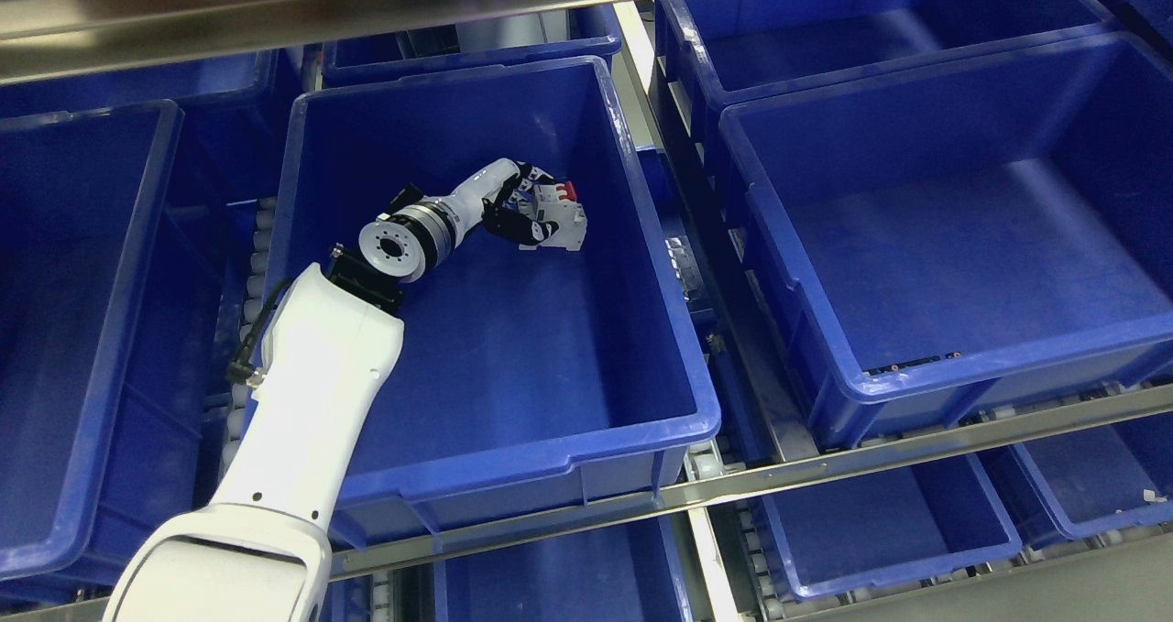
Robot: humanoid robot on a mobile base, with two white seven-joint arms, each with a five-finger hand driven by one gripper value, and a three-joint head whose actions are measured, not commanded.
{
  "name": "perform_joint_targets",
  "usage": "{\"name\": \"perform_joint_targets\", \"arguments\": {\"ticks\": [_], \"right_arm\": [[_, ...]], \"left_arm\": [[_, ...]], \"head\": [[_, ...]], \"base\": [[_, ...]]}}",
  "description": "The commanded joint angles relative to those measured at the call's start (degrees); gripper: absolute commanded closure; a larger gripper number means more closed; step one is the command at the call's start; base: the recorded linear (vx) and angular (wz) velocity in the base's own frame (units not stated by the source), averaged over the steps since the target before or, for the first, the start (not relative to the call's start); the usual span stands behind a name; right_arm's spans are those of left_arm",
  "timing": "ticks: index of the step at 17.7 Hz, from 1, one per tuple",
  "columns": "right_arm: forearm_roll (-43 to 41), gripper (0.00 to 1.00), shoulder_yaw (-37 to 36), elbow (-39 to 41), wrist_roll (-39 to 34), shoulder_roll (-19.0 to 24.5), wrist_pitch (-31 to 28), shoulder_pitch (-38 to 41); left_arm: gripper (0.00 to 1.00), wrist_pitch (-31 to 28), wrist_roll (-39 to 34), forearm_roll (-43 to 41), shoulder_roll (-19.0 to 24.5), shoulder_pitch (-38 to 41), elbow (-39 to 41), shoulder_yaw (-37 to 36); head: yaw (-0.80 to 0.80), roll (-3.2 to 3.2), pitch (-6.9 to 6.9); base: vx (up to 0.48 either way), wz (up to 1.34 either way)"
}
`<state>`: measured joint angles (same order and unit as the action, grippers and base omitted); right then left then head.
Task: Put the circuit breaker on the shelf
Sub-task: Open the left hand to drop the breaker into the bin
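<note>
A white circuit breaker (561, 219) with a red switch at its top sits inside the middle blue bin (513, 347) on the shelf, toward the bin's far side. My left hand (524, 208) reaches into that bin from the lower left, its black and white fingers (513, 226) curled around the breaker's left side. Whether the breaker rests on the bin floor or hangs just above it I cannot tell. The right arm does not show.
More blue bins stand around: one at the left (82, 329), a large one at the right (962, 237), others behind and on the lower tier. A metal shelf rail (825, 466) runs along the front, another shelf edge (275, 8) overhead.
</note>
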<state>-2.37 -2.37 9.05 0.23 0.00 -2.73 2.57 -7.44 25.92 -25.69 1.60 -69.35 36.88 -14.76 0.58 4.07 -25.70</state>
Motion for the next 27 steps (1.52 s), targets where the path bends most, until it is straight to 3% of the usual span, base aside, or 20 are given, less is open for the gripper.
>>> {"name": "perform_joint_targets", "arguments": {"ticks": [1,7,9,12,15,17,19,22,24,27], "right_arm": [[0.0,0.0,0.0,0.0,-0.06,-1.0,0.0,-0.02],[0.0,0.0,0.0,0.0,-0.06,-1.0,0.0,-0.02],[0.0,0.0,0.0,0.0,-0.06,-1.0,0.0,-0.02],[0.0,0.0,0.0,0.0,-0.06,-1.0,0.0,-0.02],[0.0,0.0,-0.09,0.0,-0.06,-1.0,0.0,-0.02],[0.0,0.0,0.0,0.0,-0.06,-1.0,0.0,-0.02],[0.0,0.0,0.0,0.0,-0.06,-1.0,0.0,-0.02],[0.0,0.0,0.0,0.0,-0.06,-1.0,0.0,-0.02],[0.0,0.0,0.0,0.0,-0.06,-1.0,0.0,-0.02],[0.0,0.0,0.0,0.0,-0.06,-1.0,0.0,-0.02]], "left_arm": [[0.28,-0.3,0.09,-3.22,0.42,0.0,-4.89,-1.76],[0.1,-0.39,0.1,-3.05,0.42,-0.35,-3.4,-1.06],[0.05,-0.47,-0.25,-3.05,1.29,-0.35,0.79,-0.01],[0.05,-1.26,-0.17,-3.05,2.0,-1.92,4.59,4.82],[0.01,-6.08,0.01,-2.61,2.09,-9.12,6.17,8.86],[0.01,-11.08,0.36,-2.43,1.74,-8.79,13.35,10.88],[0.01,-13.04,-0.25,-2.34,0.69,-8.09,18.38,15.35],[0.0,-12.78,-5.77,-1.38,-0.6,-7.65,26.19,30.97],[0.0,-10.34,-9.73,5.6,-0.6,-3.11,30.5,33.04],[0.0,4.74,-18.42,13.2,-0.6,5.6,34.3,31.12]], "head": [[0.0,0.0,0.0],[0.0,0.0,0.0],[0.0,0.0,0.0],[0.0,0.0,0.0],[0.0,0.0,0.0],[0.0,0.0,0.0],[0.0,0.0,0.0],[0.0,0.0,0.0],[0.0,0.0,0.0],[0.0,0.0,0.0]], "base": [[0.019,-0.01],[-0.001,-0.01],[-0.016,0.0],[-0.093,0.03],[-0.171,0.13],[-0.172,0.15],[-0.16,0.05],[-0.146,-0.16],[-0.15,-0.3],[-0.195,-0.3]]}}
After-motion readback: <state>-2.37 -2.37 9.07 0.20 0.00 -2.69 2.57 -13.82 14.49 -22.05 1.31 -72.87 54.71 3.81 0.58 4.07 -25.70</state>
